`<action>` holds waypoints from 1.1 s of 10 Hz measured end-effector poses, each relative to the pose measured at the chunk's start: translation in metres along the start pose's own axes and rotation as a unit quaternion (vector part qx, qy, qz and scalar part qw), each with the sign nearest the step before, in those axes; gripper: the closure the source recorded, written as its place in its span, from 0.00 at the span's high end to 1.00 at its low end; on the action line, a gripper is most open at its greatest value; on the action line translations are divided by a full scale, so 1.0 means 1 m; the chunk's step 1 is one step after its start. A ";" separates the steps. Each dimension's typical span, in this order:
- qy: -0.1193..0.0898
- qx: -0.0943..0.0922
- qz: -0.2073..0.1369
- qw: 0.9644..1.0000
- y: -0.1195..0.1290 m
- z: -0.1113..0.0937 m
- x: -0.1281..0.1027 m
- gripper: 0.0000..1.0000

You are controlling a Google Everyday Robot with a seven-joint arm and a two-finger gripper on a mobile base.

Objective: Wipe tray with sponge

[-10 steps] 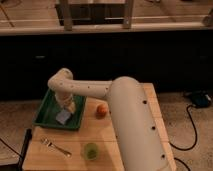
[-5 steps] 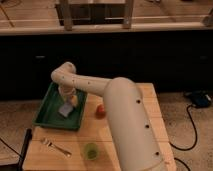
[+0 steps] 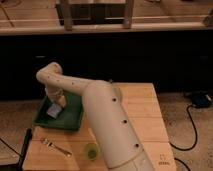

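Note:
A dark green tray (image 3: 70, 122) lies on the left part of the wooden table. Inside it, toward its left half, sits the pale blue-white sponge (image 3: 53, 111). My white arm reaches over the table from the lower right and bends down into the tray. The gripper (image 3: 56, 102) hangs directly over the sponge, at its upper edge, and appears to press on it. The arm hides only the back end of the right rim of the tray.
A small green cup (image 3: 91, 150) stands near the front of the table (image 3: 145, 115). A metal fork (image 3: 56, 146) lies on the front left. A dark counter front rises behind the table. A black cable (image 3: 192, 125) runs over the floor at right.
The arm has swung left and back, carrying the gripper and sponge toward the tray's far left part. The orange fruit seen earlier is now hidden behind the arm.

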 end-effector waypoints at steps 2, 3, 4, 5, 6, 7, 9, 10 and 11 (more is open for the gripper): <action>0.001 0.002 -0.005 1.000 0.020 -0.003 -0.016 0.01; 0.001 0.002 -0.005 1.000 0.034 -0.006 -0.021 0.01; 0.006 0.001 -0.002 1.000 0.054 -0.010 -0.019 0.01; 0.010 0.001 0.006 1.000 0.070 -0.014 -0.013 0.01; 0.013 -0.001 0.013 1.000 0.081 -0.016 -0.007 0.01; 0.018 -0.001 0.022 1.000 0.090 -0.020 0.004 0.01; 0.023 -0.001 0.036 0.999 0.094 -0.025 0.029 0.01; 0.021 -0.001 0.036 0.999 0.090 -0.025 0.035 0.01; 0.018 0.001 0.033 0.999 0.078 -0.024 0.039 0.01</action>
